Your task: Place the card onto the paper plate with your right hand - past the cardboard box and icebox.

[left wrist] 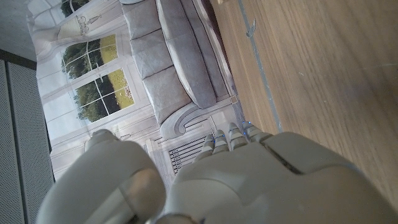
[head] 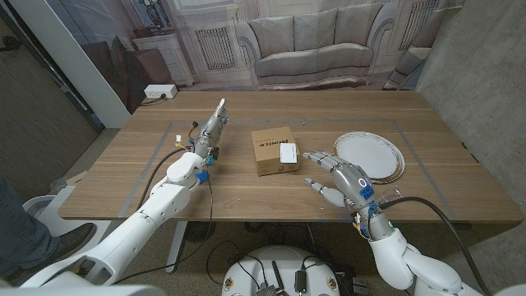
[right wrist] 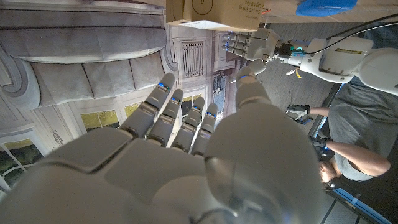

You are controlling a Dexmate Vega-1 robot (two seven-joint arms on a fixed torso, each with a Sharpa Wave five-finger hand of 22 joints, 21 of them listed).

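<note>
Here, a white card (head: 288,153) lies on a cardboard box (head: 274,150) at mid-table, between two empty robot hands.

From above, the right hand (head: 341,180), fingers spread, hovers beside the box and just short of the paper plate (head: 369,155); bare wood lies beyond. Its wrist camera alone shows a person's arm (right wrist: 357,152). The left hand (head: 210,131) stands with fingers straight. The box's printing is unreadable.
</note>
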